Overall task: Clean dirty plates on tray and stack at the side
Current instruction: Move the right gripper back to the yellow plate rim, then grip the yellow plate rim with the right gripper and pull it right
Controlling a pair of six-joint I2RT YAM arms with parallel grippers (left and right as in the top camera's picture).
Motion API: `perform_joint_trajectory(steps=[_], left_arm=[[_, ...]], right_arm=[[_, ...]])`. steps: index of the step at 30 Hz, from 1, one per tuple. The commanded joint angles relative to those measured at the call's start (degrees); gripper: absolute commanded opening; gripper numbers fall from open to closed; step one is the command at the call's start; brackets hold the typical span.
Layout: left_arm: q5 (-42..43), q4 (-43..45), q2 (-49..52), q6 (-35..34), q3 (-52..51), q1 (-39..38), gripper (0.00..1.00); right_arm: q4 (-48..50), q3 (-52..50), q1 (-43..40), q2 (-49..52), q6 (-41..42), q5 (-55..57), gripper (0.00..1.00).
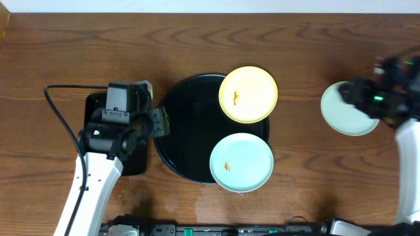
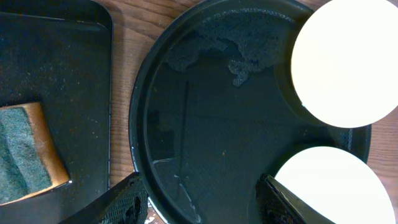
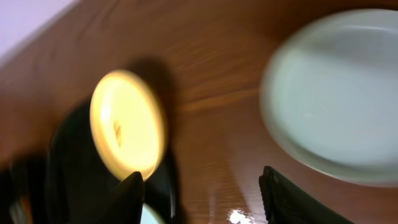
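- Left claw (image 2: 205, 205) hangs open and empty over the black tray's (image 2: 205, 124) left rim.
- Yellow plate (image 1: 247, 94) and one mint plate (image 1: 241, 162) sit on that tray's right side.
- My right claw (image 3: 202, 199), open and empty, hovers over the other mint plate (image 1: 344, 117), off the tray.

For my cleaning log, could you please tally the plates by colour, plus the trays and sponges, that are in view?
Pale mint-blue round plates: 2
Pale yellow round plate: 1
Glossy black round tray: 1
Black rectangular tray: 1
Green-and-brown sponge: 1
Total: 6
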Motion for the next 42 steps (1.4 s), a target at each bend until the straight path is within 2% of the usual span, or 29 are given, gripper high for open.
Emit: perform_joint_trajectory(steps=[1, 4, 7, 13, 19, 30, 34, 39, 42], left_arm=[[0.5, 0.3, 1.0, -1.1, 0.0, -0.1, 0.59], [-0.8, 0.2, 1.8, -1.1, 0.0, -0.1, 0.58], [-0.8, 0.4, 2.3, -1.1, 0.0, -0.1, 0.59], [-1.8, -1.0, 2.3, -0.7, 0.0, -0.1, 0.59], [-7.3, -3.3, 2.3, -0.7, 0.0, -0.1, 0.58], [-7.3, -3.5, 2.3, -0.7, 0.0, -0.1, 0.58], [-7.3, -3.7, 2.3, -0.7, 0.0, -0.1, 0.58], [-7.3, -3.7, 2.3, -0.7, 0.0, -0.1, 0.58], [-7.3, -3.7, 2.3, -0.7, 0.0, -0.1, 0.58]], right_arm=[[2.1, 0.2, 10.9, 2.4, -5.2, 7.1, 0.57], [6.1, 0.2, 18.9, 6.7, -5.5, 17.3, 0.55], [10.4, 0.2, 23.4, 12.1, -6.6, 24.7, 0.55], [21.5, 0.2, 24.2, 23.0, -8.7, 26.3, 0.53], [26.7, 0.2, 23.3, 28.3, -16.4, 7.5, 0.51], [25.7, 0.2, 18.7, 30.2, -17.5, -0.8, 0.47], [25.9, 0.2, 16.0, 31.6, -19.3, -8.8, 0.47], [27.3, 0.2, 11.6, 33.4, -21.3, -24.0, 0.49], [27.4, 0.2, 10.4, 35.3, -21.5, -27.1, 0.49]])
